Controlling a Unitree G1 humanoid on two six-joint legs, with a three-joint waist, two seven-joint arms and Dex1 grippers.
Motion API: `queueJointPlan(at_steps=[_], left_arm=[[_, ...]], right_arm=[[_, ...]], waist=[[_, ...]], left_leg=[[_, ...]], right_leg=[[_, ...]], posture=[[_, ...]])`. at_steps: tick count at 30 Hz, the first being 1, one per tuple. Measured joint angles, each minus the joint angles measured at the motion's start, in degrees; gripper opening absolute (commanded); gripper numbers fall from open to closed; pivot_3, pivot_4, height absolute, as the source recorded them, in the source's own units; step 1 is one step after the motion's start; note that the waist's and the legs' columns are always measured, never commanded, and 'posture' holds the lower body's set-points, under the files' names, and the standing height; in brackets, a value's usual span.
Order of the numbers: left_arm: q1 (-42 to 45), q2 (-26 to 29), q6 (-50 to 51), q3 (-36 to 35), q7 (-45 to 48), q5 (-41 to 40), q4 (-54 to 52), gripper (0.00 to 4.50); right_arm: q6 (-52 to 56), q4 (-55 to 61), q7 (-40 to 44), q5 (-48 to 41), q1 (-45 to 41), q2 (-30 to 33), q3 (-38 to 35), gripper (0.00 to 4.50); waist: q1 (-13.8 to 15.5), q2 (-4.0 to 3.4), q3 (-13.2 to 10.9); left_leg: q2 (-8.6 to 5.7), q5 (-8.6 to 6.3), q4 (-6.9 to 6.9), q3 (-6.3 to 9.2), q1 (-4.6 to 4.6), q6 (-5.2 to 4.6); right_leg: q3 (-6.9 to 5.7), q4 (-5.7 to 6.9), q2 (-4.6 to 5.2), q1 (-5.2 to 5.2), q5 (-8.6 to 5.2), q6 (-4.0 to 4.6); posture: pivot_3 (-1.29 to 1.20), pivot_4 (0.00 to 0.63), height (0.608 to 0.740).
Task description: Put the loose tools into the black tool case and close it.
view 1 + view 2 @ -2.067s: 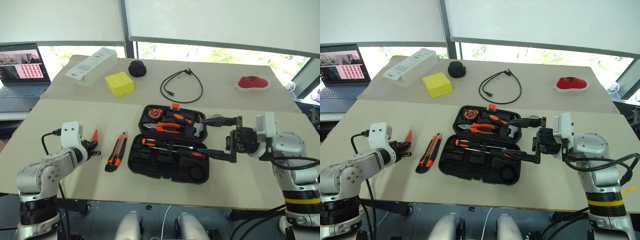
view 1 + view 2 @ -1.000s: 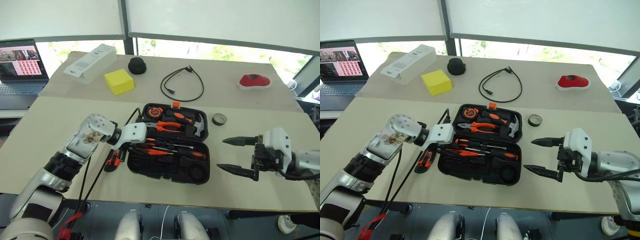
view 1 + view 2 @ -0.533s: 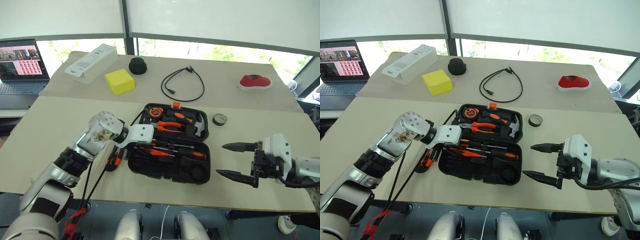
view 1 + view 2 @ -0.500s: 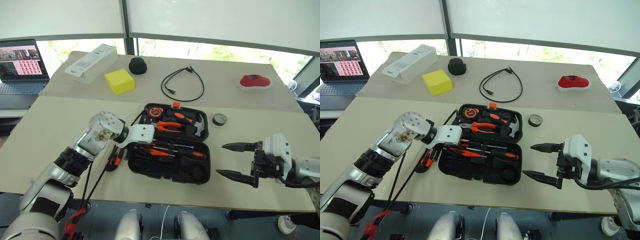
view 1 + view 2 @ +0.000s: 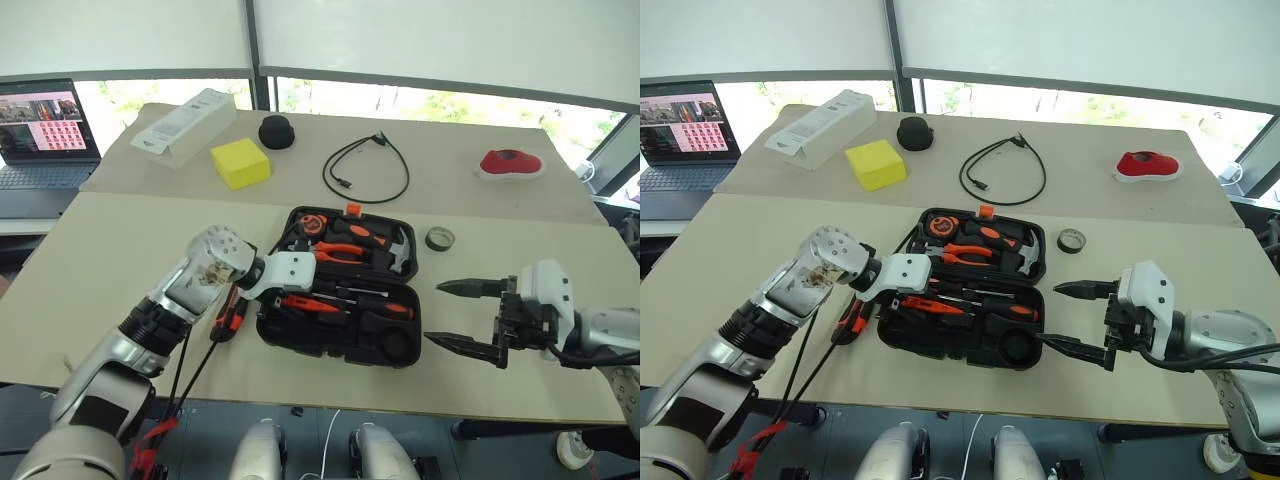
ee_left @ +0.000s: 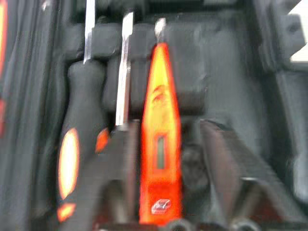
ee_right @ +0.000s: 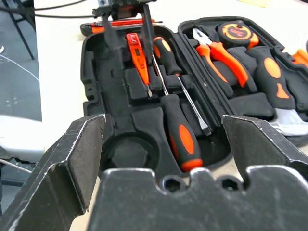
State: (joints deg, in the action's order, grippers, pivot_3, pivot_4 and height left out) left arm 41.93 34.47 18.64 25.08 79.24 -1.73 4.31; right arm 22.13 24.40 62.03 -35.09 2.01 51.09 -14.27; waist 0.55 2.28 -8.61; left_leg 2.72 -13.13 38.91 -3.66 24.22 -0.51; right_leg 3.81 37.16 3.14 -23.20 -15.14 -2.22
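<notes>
The black tool case (image 5: 300,340) lies open at the table's middle. My left gripper (image 5: 298,298) hangs over its front left part with its fingers apart, and the slim orange tester pen (image 6: 161,139) lies in a recess between them. Two orange-black screwdrivers (image 7: 180,130) rest in the recesses beside the pen. The utility knife (image 5: 228,316) lies on the table just left of the case, partly under my left arm. A dark tape roll (image 5: 438,238) sits to the right of the case. My right gripper (image 5: 465,315) stands open beside the case's right edge, empty.
Pliers (image 5: 340,253), a tape measure and a hammer fill the lid half. On the far table are a yellow block (image 5: 240,164), a white box (image 5: 185,128), a black cap (image 5: 274,131), a looped cable (image 5: 368,172) and a red object (image 5: 510,163). A laptop (image 5: 45,130) stands far left.
My left arm brought the tester pen from the table's left into the case, and its fingers have now spread off it. The right gripper drew back to the case's right side, still open.
</notes>
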Motion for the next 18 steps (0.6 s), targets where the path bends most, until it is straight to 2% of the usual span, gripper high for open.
queueJointPlan(at_steps=[8, 11, 16, 18], left_arm=[[-0.23, 2.96, -1.17, -7.83, 1.52, -7.39, -3.77, 3.59], [-1.22, 1.85, -4.05, -9.95, -0.27, -7.53, -0.49, 2.93], [-5.03, -0.93, -9.63, -11.43, -1.27, -7.83, 7.94, 0.92], [-6.02, -1.4, -10.46, -11.48, -1.15, -8.52, 8.46, 0.29]], right_arm=[[1.67, 0.66, -0.18, -0.1, -0.36, 0.0, 0.02, 4.5], [1.74, 0.66, -0.2, -0.07, -0.87, -0.1, 0.17, 4.5], [1.73, 0.53, -0.7, -0.01, -2.85, -1.63, 0.99, 4.5], [1.73, 0.37, -0.82, 0.0, -3.45, -2.0, 1.3, 4.5]], waist=[[0.02, 0.0, 0.0], [0.08, -0.01, 0.01], [0.01, 0.0, 0.0], [0.02, 0.0, 0.0]], left_leg=[[-0.01, 0.0, 0.01, -0.01, -0.02, 0.0], [-0.03, 0.0, 0.03, -0.01, -0.05, 0.0], [-0.02, 0.0, 0.02, -0.02, 0.02, 0.0], [-0.02, 0.0, 0.03, -0.02, 0.02, 0.0]], right_leg=[[-0.01, 0.0, 0.0, 0.04, 0.01, -0.02], [-0.01, 0.0, 0.02, 0.06, 0.02, -0.03], [-0.04, 0.0, 0.0, 0.01, 0.02, -0.02], [-0.04, 0.0, 0.02, 0.01, 0.02, -0.03]], posture=[[0.0, 0.15, 0.74], [0.0, 0.15, 0.74], [0.0, 0.15, 0.74], [0.0, 0.15, 0.74]])
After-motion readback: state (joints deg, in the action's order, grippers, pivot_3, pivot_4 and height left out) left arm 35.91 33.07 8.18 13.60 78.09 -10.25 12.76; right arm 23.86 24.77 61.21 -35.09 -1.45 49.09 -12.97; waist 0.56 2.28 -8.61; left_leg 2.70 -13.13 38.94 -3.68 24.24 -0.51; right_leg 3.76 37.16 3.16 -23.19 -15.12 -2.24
